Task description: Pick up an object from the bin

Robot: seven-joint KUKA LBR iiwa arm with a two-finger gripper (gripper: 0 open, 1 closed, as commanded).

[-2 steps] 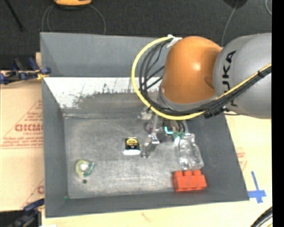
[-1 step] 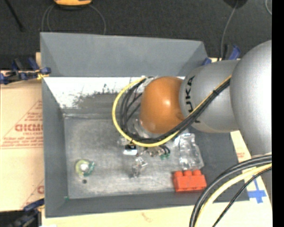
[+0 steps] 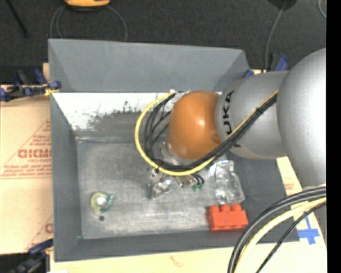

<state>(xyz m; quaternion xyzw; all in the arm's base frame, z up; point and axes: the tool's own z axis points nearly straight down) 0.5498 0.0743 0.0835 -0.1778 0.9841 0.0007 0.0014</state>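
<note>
Near the middle of the grey metal bin [image 3: 65, 152], just under the orange domed wrist cover [image 3: 193, 127]: the hand [image 3: 159, 186], metal-grey, low over the bin floor. Open, closed or gripping: cannot tell, with most of it hidden by the cover and by the looped yellow and black cables [image 3: 141, 135].

On the silver arm [image 3: 256, 124], in black capitals running up beside the cover's edge: "UKA" readable.

On the bin floor, four loose things, one of each kind:
- Closest, at 3 o'clock from the hand and just beside it: one small dark-green bit [image 3: 196, 185], too small to name.
- Further out at 3 o'clock: one crumpled clear plastic piece [image 3: 227, 181].
- At 4 o'clock, just below that plastic and near the front wall: one red studded toy brick [image 3: 227, 216].
- At 8 o'clock, well apart from the hand, alone on bare floor: one small round pale-green and white thing [image 3: 100, 201].
</note>
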